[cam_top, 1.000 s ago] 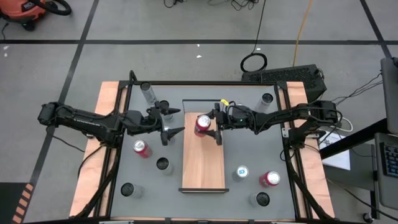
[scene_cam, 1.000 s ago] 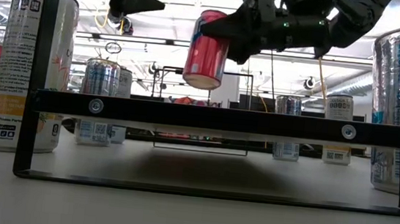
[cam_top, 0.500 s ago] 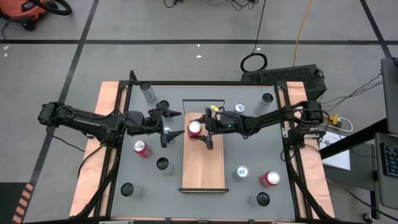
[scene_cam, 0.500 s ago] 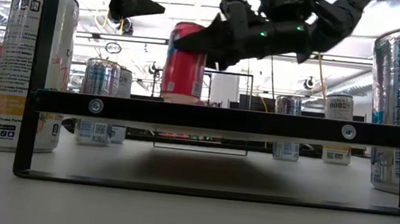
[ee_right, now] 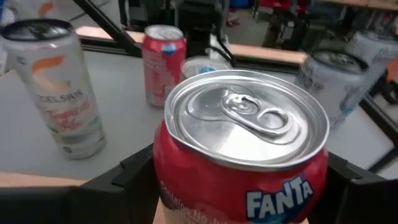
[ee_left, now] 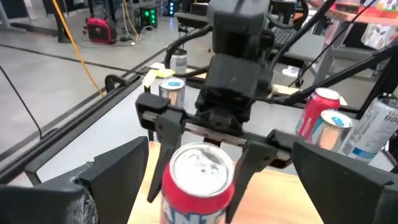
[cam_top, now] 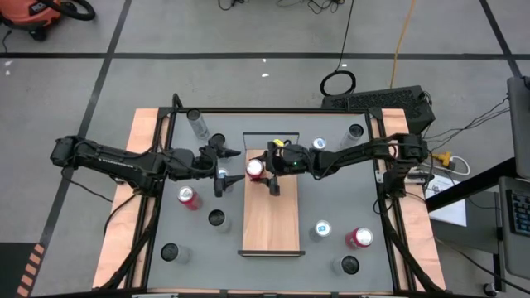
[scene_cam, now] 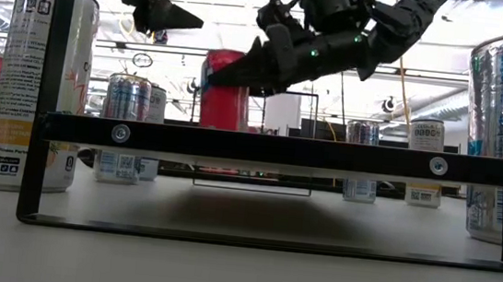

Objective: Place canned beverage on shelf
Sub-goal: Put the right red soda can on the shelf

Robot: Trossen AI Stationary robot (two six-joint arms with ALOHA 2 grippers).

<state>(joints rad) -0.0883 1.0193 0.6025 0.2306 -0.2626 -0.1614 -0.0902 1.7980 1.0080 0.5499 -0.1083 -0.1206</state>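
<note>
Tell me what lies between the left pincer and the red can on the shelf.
Nothing: in the high view the left pincer stands open beside the red Fanta can, which the right pincer grips over the shelf; only bare board edge between.

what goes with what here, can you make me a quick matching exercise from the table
Things:
1. Fanta can
2. left gripper
3. shelf
4. Celsius can

States:
A. open and empty, beside the shelf
B. held in the right gripper
C. standing on the grey tabletop
D. light wood board, mid-table

Pairs: 1-B, 2-A, 3-D, 4-C
</note>
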